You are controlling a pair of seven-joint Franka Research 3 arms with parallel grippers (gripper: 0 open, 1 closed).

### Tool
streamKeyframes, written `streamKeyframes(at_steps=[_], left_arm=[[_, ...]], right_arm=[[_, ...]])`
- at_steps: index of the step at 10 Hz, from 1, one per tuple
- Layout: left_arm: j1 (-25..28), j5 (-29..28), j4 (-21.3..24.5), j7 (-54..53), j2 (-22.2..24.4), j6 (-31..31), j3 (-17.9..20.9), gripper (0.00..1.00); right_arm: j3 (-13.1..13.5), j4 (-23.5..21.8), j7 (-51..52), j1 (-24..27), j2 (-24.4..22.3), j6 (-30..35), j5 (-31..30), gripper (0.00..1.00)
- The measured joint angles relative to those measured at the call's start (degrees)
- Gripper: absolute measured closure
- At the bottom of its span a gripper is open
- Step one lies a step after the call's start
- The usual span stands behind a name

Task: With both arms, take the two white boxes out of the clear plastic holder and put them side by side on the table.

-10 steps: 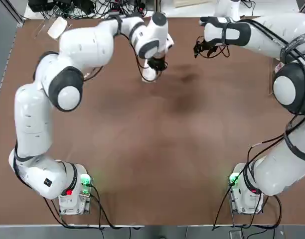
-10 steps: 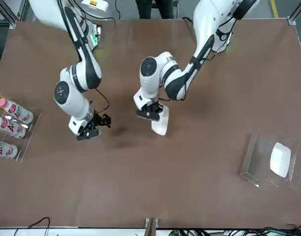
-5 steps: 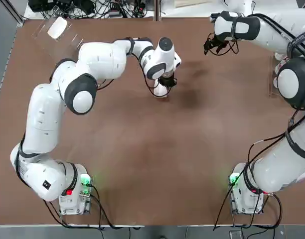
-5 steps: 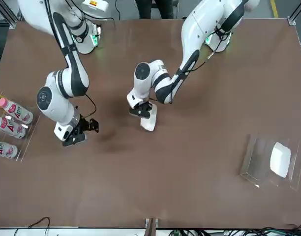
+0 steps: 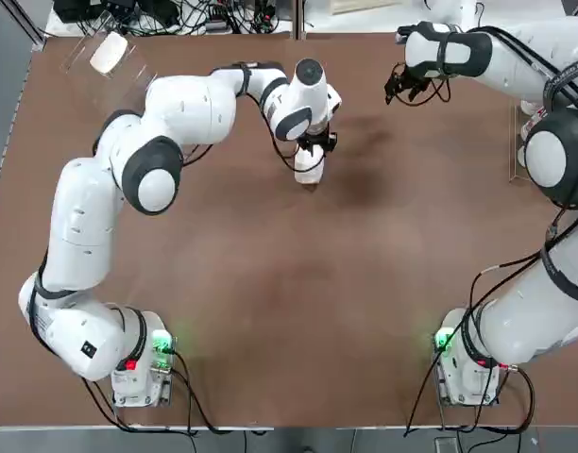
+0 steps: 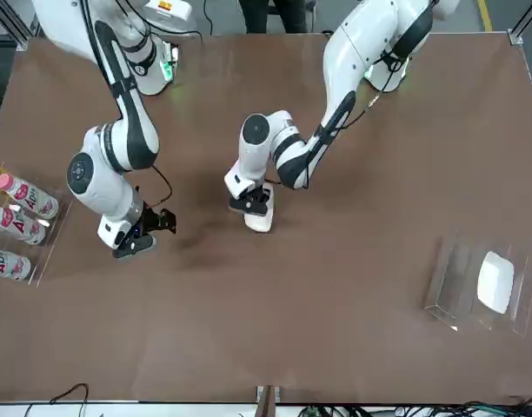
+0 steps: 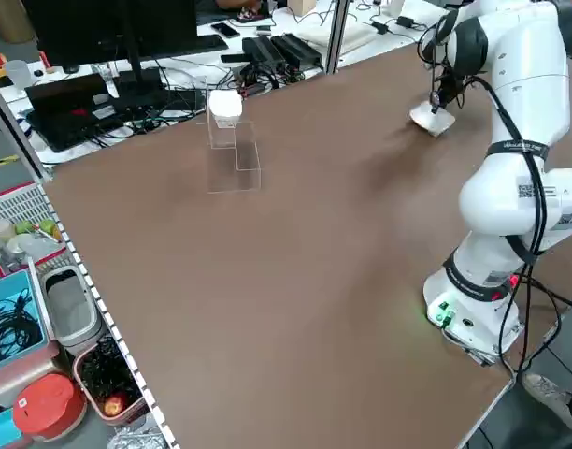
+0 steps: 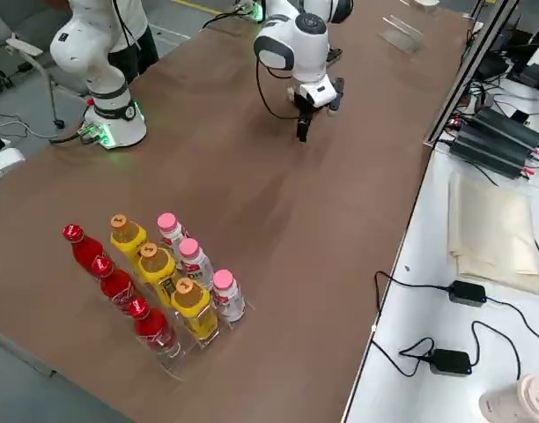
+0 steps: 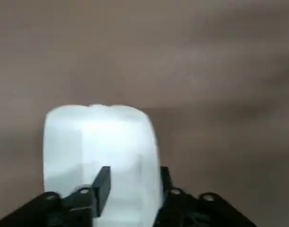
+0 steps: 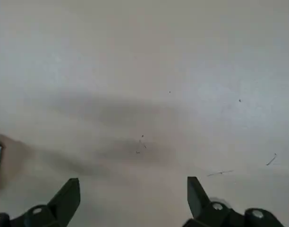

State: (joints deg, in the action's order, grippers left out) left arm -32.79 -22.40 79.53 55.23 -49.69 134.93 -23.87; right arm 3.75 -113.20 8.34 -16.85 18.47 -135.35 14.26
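The left gripper (image 6: 251, 207) is setting one box (image 6: 258, 217) down mid-table — its fingers look loosened around it, letting go. The right gripper (image 6: 137, 235) waits empty, fingers wide. Next job, I think — the other box (image 6: 495, 281) in the holder (image 6: 448, 291).

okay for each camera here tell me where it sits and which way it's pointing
Top: overhead, bases at the bottom; both arms, left gripper over a white box.
Front: across the table, facing the robot; second box in the clear holder.
Left side: raised, looking diagonally; left arm.
Right side: raised; bottle rack, right gripper.
Left wrist: fingers astride the box.
Right wrist: open fingers, bare table.
Top and front share both arms.
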Motion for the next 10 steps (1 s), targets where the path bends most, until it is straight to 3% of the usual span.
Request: streamKeyframes(at_steps=[3, 5, 7, 10], left_arm=[[0.7, -0.1, -1.6, 0.0, 3.3, -2.6, 0.9, 0.01], [4.2, -0.6, -1.7, -4.6, 9.1, -12.5, 1.5, 0.00], [11.0, -0.4, -1.5, -11.5, 13.6, -21.7, 1.6, 0.00], [22.5, 0.0, -1.3, -13.8, 16.0, -28.0, 1.4, 0.00]], right_arm=[[-0.2, 0.0, 0.0, -0.3, 0.0, -0.3, 0.0, 0.00], [-0.5, -0.7, 0.0, -2.3, 0.0, -3.3, 0.3, 0.00], [-0.6, -3.1, -3.2, -6.7, 0.1, -9.5, 2.6, 0.00], [-0.8, -6.2, -15.5, -13.6, 1.1, -16.2, 7.5, 0.00]])
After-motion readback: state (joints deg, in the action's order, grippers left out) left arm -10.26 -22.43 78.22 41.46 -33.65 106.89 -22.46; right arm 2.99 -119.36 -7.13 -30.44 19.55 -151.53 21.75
